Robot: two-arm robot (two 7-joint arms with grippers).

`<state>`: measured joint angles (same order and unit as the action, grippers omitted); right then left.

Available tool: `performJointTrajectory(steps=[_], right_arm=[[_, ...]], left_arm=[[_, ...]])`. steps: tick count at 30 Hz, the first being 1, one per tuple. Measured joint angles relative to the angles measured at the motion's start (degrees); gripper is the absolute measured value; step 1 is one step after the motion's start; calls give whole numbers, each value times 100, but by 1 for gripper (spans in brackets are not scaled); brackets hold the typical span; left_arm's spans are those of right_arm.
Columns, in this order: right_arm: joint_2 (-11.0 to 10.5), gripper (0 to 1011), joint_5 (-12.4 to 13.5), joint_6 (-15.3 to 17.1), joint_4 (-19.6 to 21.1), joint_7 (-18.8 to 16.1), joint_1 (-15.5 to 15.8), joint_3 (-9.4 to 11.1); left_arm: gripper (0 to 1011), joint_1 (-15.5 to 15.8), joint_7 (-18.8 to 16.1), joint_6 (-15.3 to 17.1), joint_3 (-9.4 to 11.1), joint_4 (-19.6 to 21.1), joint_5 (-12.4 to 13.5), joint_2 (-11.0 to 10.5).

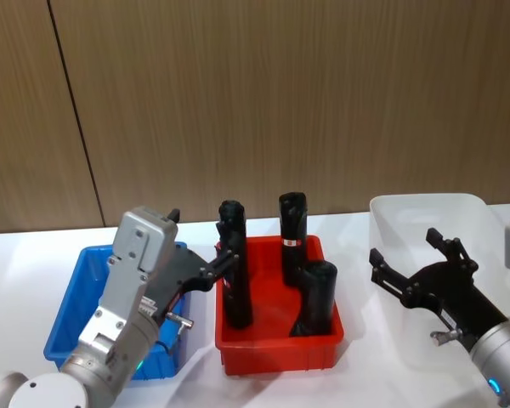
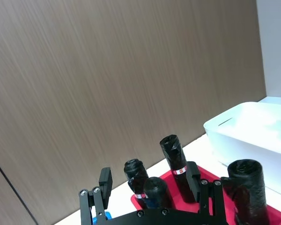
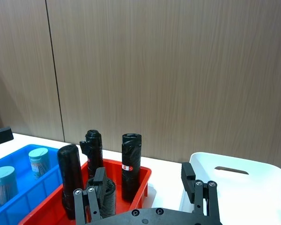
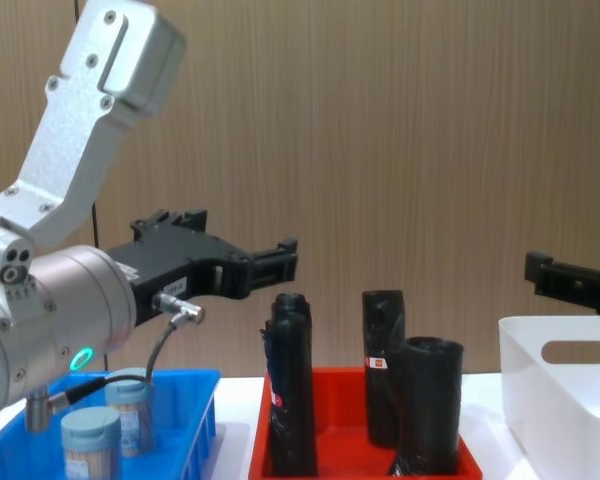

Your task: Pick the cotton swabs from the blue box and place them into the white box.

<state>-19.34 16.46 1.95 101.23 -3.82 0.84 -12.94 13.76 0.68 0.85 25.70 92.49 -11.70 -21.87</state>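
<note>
In blue box [image 3: 19,165], swabs [image 3: 39,161] apparently upright.

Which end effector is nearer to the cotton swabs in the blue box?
Left. The left end effector hovers above the blue box with the cotton swabs; the right end effector hangs over the white box.
</note>
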Motion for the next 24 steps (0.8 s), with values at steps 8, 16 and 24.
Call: performJointTrajectory(steps=[8, 16, 24], right_arm=[[0, 1002, 0, 0, 0, 0, 0, 0], [0, 1002, 0, 0, 0, 0, 0, 0], [0, 1002, 0, 0, 0, 0, 0, 0]], left_arm=[[1004, 46, -112, 127, -77, -145, -133, 19], [1004, 102, -285, 455, -217, -391, -498, 41], [1004, 155, -353, 721, -317, -629, -802, 67]])
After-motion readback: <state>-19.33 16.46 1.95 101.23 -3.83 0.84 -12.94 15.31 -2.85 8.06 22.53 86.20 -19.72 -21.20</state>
